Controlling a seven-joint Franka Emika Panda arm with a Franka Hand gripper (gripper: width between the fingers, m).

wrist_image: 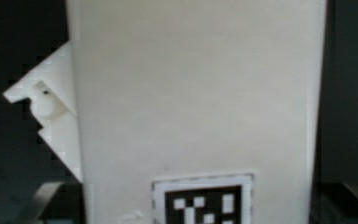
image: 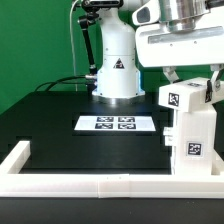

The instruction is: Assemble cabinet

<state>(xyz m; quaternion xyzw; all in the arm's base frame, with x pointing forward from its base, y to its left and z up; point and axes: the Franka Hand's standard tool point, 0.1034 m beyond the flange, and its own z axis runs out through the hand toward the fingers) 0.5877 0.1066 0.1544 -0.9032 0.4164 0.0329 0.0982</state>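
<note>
Leftward, the black table [image: 50, 115] lies bare up to the border frame [image: 20, 160] at its near edge. Mid-table sits the marker board [image: 117, 124], well apart from the arm's base [image: 117, 70]. At the exterior view's right, the tool [image: 190, 82] pinches a tagged panel [image: 184, 97] above the cabinet body [image: 190, 140], which stands against the frame. The wrist view shows mostly a white face and a cut-off tag.

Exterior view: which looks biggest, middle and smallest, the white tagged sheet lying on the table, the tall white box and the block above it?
1. Cabinet body, though it stands nearer the camera.
2. Cabinet block, under the gripper.
3. Marker board.
</note>
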